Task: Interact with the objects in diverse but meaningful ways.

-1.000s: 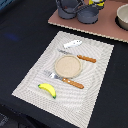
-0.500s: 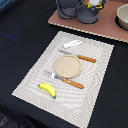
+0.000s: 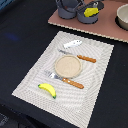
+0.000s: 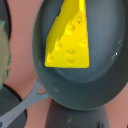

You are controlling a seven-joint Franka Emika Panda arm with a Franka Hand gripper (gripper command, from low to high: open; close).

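yellow cheese wedge (image 4: 69, 40) lying flat in grey-blue handled pot (image 4: 100, 87)

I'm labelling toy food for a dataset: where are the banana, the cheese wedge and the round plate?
banana (image 3: 47, 89), exterior view, middle of its curved body.
cheese wedge (image 4: 70, 40), wrist view, centre of its holed face.
round plate (image 3: 67, 65), exterior view, centre of its tan surface.

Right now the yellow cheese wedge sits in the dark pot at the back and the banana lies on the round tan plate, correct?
Not quite. The cheese wedge does sit in the dark pot, as the wrist view shows. But the banana lies on the striped placemat, apart from the tan plate, which holds nothing; the exterior view shows this.
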